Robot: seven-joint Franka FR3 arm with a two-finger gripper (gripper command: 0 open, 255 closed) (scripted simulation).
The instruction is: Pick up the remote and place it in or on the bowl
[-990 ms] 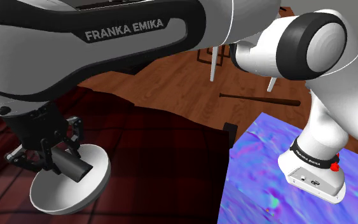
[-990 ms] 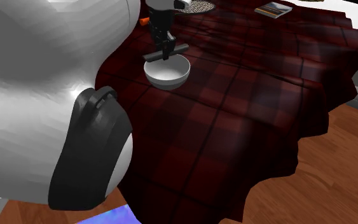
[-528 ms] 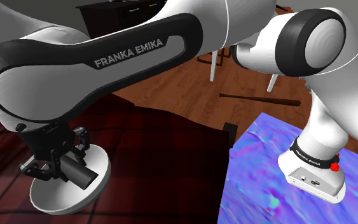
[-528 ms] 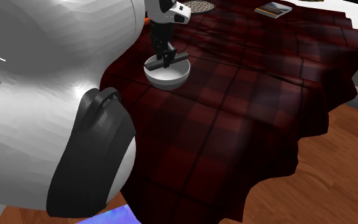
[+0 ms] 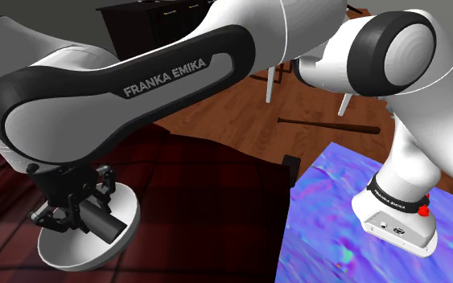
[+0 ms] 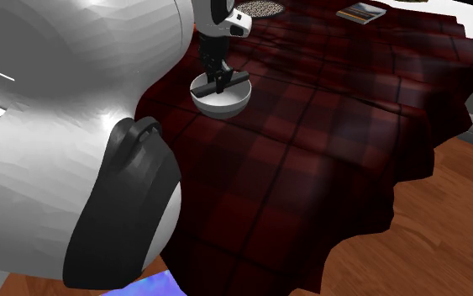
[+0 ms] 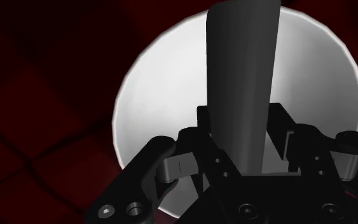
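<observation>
The claw [image 7: 238, 159] is clenched on the remote [image 7: 241, 83], a long dark slab that seems to be gripped near its middle. Its length reaches out across the white bowl [image 7: 158, 102] directly beneath it. In the lower left of the shoulder view, the remote [image 5: 108, 225] slants down from the claw [image 5: 76, 205] over the bowl [image 5: 72, 257]. I cannot tell whether its low end touches the inside.

The step in hand looks like the release. Though the grip is near the middle, the remote may still drop and swing when the fingers part. It would be better to ease down until the low end rests inside the bowl and only then let go. The remote's middle should sit over the bowl's centre, not its rim, so that it cannot tip out. After that, a straight lift away would avoid dragging it.

The bowl [image 6: 222, 101] stands on a dark red plaid cloth [image 6: 327, 134], which is likely soft, so pressing on the rim could rock it. Further off, in the upper right of the second exterior view, a book [image 6: 360, 12] lies well apart.
</observation>
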